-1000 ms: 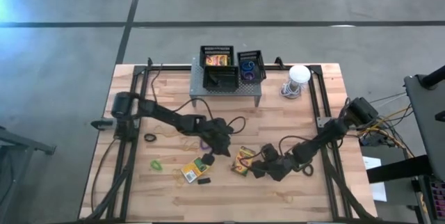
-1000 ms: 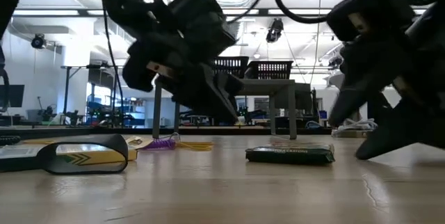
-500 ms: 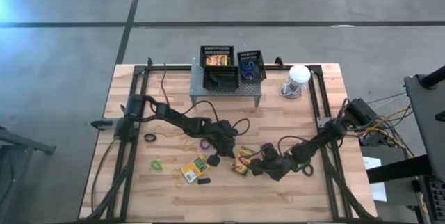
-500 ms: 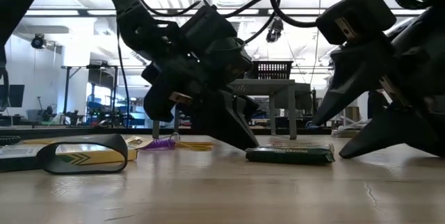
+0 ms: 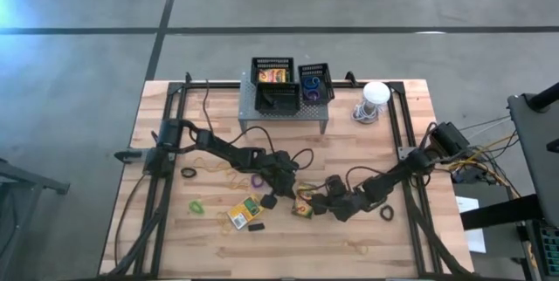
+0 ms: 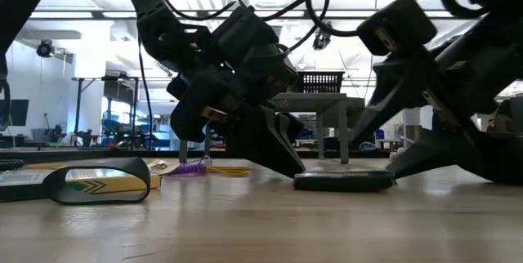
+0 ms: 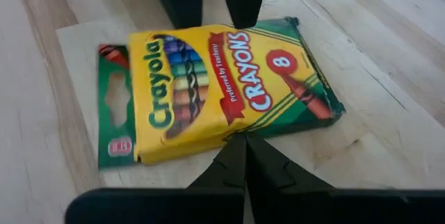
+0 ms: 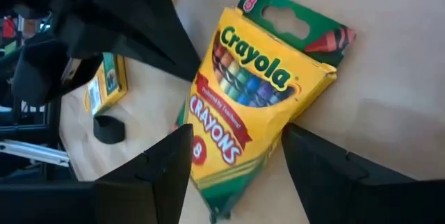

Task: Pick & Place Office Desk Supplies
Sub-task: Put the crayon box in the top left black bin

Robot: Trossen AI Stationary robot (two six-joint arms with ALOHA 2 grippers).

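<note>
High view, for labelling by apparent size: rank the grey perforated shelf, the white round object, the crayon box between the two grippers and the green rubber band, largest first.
1. grey perforated shelf
2. white round object
3. crayon box, partly hidden by the arms, so its rank against the white object is unsure
4. green rubber band

Crayon box (image 7: pixel 222 95) on the desk (image 7: pixel 375 64): we read "Crayola" in green on the yellow front, "CRAYONS" in white on a red band, and "8" in a red circle. Smaller print along the band we cannot make out.
</note>
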